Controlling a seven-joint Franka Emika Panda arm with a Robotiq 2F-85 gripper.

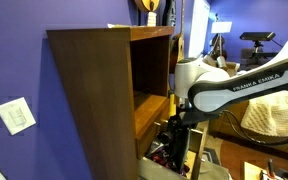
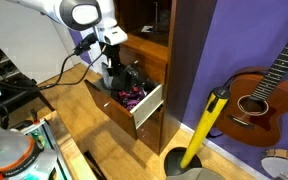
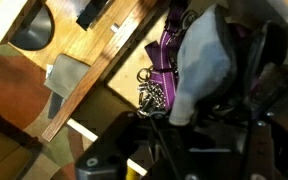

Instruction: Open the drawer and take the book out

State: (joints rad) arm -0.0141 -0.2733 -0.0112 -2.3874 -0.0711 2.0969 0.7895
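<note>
The light wooden drawer (image 2: 149, 108) stands pulled out from the dark brown cabinet (image 1: 94, 90); its pale side shows in an exterior view too (image 1: 196, 150). It is full of dark and pink-red clutter (image 2: 129, 95). My gripper (image 2: 114, 76) reaches down into the drawer among that clutter, also in an exterior view (image 1: 174, 135). In the wrist view the gripper (image 3: 179, 135) is a dark mass low in the frame, its jaws buried in shadow and shut. A purple strap with a metal chain (image 3: 156, 90) and a pale grey object (image 3: 199, 60) lie just beyond it. The book is hidden.
An open shelf compartment (image 1: 152, 80) sits above the drawer. A yellow-handled tool (image 2: 206, 125) leans by the cabinet's side, with a guitar (image 2: 259, 95) against the purple wall. A cluttered bench (image 2: 14, 110) stands beside the arm. The wooden floor (image 2: 94, 145) lies in front of the drawer.
</note>
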